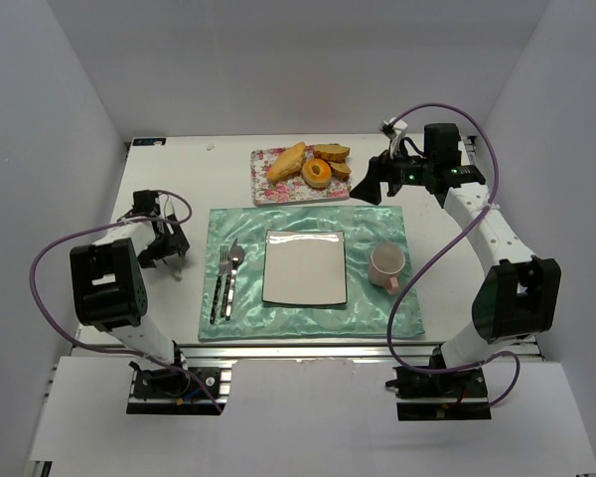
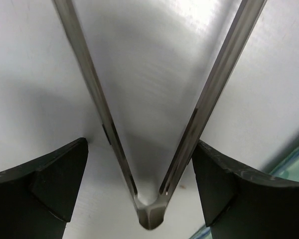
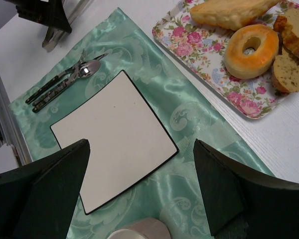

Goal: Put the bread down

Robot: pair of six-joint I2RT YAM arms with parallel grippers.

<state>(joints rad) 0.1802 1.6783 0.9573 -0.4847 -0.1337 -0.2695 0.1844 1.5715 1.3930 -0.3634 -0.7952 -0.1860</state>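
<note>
Though apart, bread (image 1: 286, 161) near right tool (image 1: 371, 187)

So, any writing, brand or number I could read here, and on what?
No readable text in any view. The tray carries only a flower print, the placemat only swirls; the plate, the mug, the left arm and the right arm show no lettering.

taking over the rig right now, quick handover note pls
Left claw: open, straddling the metal tongs, no clamp visible.
Right claw: open, empty, hovering by the tray.
Bread: on the floral tray, beside the ring piece and slices. Square plate is bare.
Done: nothing placed yet.
Left: grasp the bread and place it, probably on the plate.
</note>
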